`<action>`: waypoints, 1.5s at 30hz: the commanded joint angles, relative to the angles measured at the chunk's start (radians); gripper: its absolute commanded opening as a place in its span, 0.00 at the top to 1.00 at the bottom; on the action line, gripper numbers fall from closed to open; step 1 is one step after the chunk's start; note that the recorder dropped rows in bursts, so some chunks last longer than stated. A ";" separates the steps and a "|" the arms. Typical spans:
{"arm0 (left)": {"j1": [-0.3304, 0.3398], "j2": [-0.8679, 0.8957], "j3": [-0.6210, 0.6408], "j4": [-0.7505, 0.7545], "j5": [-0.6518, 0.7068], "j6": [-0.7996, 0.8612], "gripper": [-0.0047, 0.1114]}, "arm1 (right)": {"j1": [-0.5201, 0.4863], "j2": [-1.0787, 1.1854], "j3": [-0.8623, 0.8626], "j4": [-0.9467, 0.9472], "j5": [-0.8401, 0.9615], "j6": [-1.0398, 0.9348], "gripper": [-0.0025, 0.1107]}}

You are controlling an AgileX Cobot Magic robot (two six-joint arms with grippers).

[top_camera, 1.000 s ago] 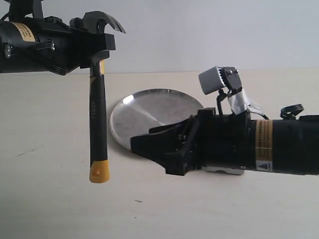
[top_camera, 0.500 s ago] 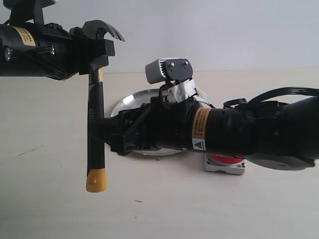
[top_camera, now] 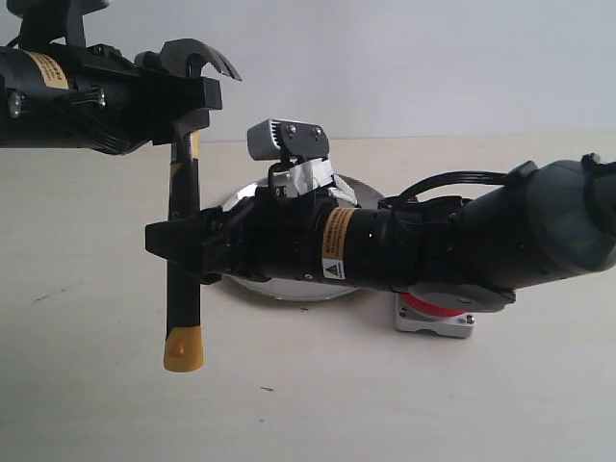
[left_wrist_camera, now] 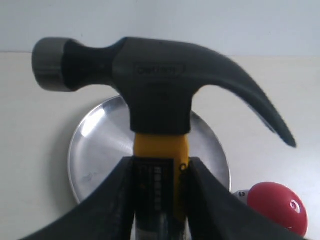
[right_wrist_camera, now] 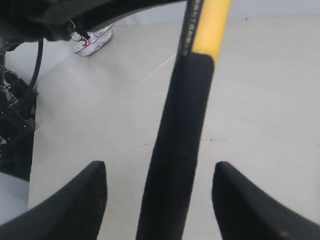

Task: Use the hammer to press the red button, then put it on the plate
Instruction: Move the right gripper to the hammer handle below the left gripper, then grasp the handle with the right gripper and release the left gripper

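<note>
One hammer (top_camera: pixel 184 188), one red button (left_wrist_camera: pixel 277 207), one plate (left_wrist_camera: pixel 100 145) and two hands are present. The hammer hangs upright clear of the surface (top_camera: pixel 385 404), head uppermost and yellow butt end lowest. The left hand (top_camera: pixel 192 101) is clamped on the handle directly below the head, so the head projects above this hand and the rest of the handle hangs beneath it. The right hand (top_camera: pixel 178 252) is spread wide and straddles the lower black grip; the right wrist view shows a gap between the handle and each finger (right_wrist_camera: pixel 75 200), so this hand holds nothing. The exterior view alone shows the full hammer length and both arms, but there the right arm covers most of the plate and all but a sliver of the button. The left wrist view shows the plate lying below the left hand with bare metal where visible, and the red button just beside its rim, on the surface.
</note>
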 commanded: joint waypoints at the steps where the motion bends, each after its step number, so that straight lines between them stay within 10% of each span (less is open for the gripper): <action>1: -0.006 -0.021 -0.007 -0.006 -0.058 0.006 0.96 | 0.003 0.026 -0.030 -0.036 -0.003 0.063 0.56; 6: -0.006 -0.021 -0.007 -0.006 -0.055 0.006 0.96 | 0.003 0.030 -0.044 -0.054 0.003 0.085 0.63; 12: -0.006 -0.021 -0.007 -0.006 -0.044 0.008 0.96 | 0.003 0.030 -0.044 -0.044 0.005 0.085 0.98; 18: -0.006 -0.021 -0.007 0.000 -0.039 0.062 0.93 | 0.003 0.030 -0.044 -0.021 0.003 0.101 0.98; 27: 0.005 -0.029 -0.007 0.008 0.002 0.095 0.36 | -0.004 0.004 -0.042 0.072 0.014 0.101 0.98; 37: 0.082 -0.217 0.100 0.011 0.064 0.068 0.93 | -0.112 -0.242 -0.040 -0.154 0.370 0.261 0.98; 45: 0.082 -0.541 0.507 0.011 -0.279 0.000 0.96 | -0.112 -0.569 0.072 -0.351 0.687 0.313 0.98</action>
